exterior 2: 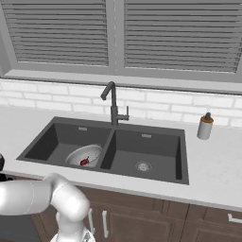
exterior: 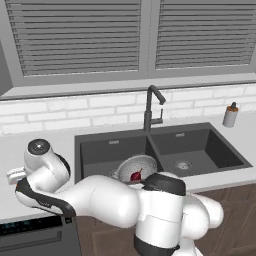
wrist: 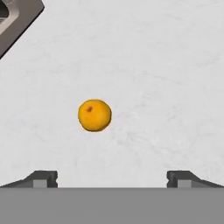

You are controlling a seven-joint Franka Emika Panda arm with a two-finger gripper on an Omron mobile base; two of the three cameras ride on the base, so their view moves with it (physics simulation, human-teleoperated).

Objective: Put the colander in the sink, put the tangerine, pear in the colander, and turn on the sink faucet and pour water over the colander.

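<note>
The sink (exterior: 200, 145), one dark charcoal double-basin unit, sits in the pale counter (exterior 2: 217, 165) below two louvred windows (exterior 2: 179, 33). One colander (exterior: 142, 165) rests in its left basin, near the divider, with one dark red pear (exterior: 135, 176) inside it. One slim dark sink faucet (exterior: 152, 107) rises at the far rim, over the divider. One white soap dispenser (exterior 2: 204, 126) stands far right of the sink, on the counter. No writing can be read on anything. In the hand view, one tangerine (wrist: 94, 115) lies alone on the bare counter, apart from the gripper (wrist: 112, 179), whose two dark tips stand spread wide and hold nothing.
</note>
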